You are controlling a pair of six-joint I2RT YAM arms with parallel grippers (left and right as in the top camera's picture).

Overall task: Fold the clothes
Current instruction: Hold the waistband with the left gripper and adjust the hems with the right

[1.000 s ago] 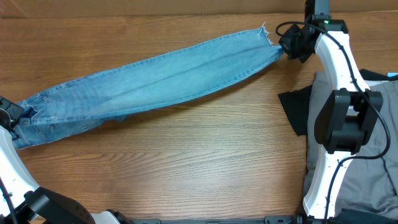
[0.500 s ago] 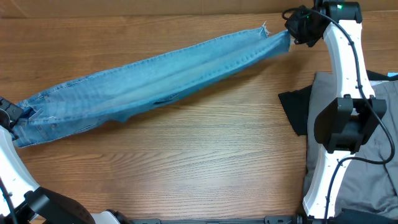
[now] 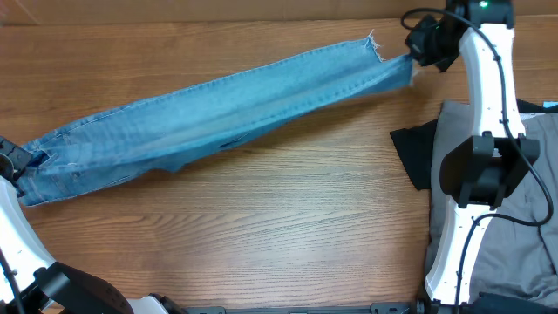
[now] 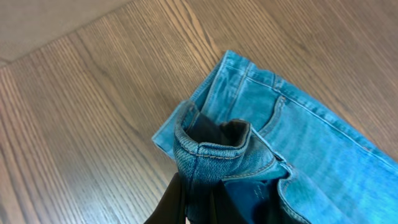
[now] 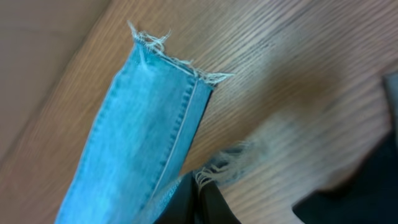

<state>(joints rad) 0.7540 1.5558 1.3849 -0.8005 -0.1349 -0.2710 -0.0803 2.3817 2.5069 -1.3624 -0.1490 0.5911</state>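
While gripped endwise, jeans (image 3: 218, 109) stretched over table (image 3: 288, 218)

The wooden table (image 3: 288, 227) bears jeans (image 3: 218, 109), grey cloth (image 3: 536, 253).

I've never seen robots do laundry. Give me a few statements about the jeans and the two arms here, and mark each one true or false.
1. The jeans are stretched out long between the two grippers. True.
2. The right gripper is shut on the waistband. False: it pinches a frayed hem; the left gripper holds the waistband.
3. The jeans are folded in a neat stack. False: they run at full length across the table.
4. A grey cloth lies at the table's right side. True.
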